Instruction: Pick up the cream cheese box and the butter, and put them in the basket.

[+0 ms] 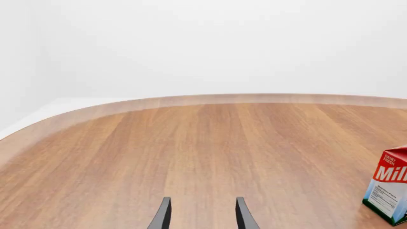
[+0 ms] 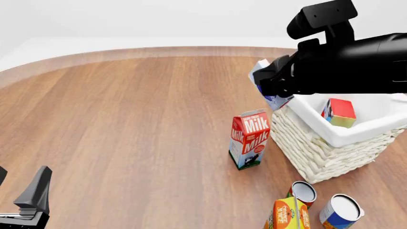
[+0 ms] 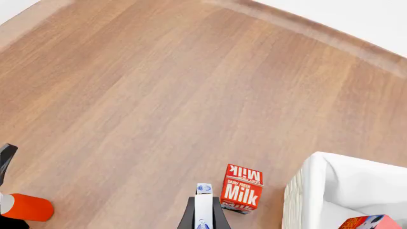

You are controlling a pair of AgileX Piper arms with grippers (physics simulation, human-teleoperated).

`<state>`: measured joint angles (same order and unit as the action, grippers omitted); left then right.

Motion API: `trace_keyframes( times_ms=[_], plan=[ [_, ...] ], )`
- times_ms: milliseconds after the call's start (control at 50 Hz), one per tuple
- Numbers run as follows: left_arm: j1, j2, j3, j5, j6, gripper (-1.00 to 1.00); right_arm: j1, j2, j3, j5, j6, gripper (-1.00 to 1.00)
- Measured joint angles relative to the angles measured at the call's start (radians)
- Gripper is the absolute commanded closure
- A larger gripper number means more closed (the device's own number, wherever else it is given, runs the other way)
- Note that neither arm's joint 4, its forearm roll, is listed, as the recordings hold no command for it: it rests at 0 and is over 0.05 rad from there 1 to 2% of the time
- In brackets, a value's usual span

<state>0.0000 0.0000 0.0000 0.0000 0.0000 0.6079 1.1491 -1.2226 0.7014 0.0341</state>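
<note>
- Nearest the camera in the front view, the left gripper [image 2: 22, 202] sits low at the table's near left corner, its dark fingers [image 1: 163, 214] spread apart with nothing between them.
- At the near right edge stand an orange juice carton [image 2: 286, 215] and two cans [image 2: 304, 192], close together just in front of the basket.
- A red-and-white Milk carton [image 2: 249, 138] stands upright on the wooden table [image 2: 127, 124], just left of the basket and apart from it.
- The basket [image 2: 330, 143], whitish wicker with a white cloth lining, sits on the right side of the table.
- The butter [image 2: 339, 112], a red and orange carton, lies tilted inside the basket against the lining.
- Left of the basket, the right gripper [image 3: 205, 217] is closed on the cream cheese box [image 3: 204, 210], a small whitish box held in the air.
- Beyond everything, the table's curved far edge meets a plain white background.
</note>
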Motion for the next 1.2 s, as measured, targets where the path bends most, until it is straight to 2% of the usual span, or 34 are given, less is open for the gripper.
trace_keyframes(
  times_ms=[340, 680, 900, 1200],
  plan=[
    [0.0, 0.0, 0.0, 0.0, 0.0, -1.0, -0.186, -0.073, 0.033, 0.01, -0.029, 1.0],
    [0.0, 0.0, 0.0, 0.0, 0.0, -1.0, -0.402, -0.078, 0.065, -0.013, -0.045, 1.0],
    [0.0, 0.0, 0.0, 0.0, 0.0, -1.0, -0.467, -0.048, 0.083, -0.052, -0.036, 1.0],
    [0.0, 0.0, 0.0, 0.0, 0.0, -1.0, -0.516, -0.003, 0.115, -0.117, -0.009, 1.0]
  ],
)
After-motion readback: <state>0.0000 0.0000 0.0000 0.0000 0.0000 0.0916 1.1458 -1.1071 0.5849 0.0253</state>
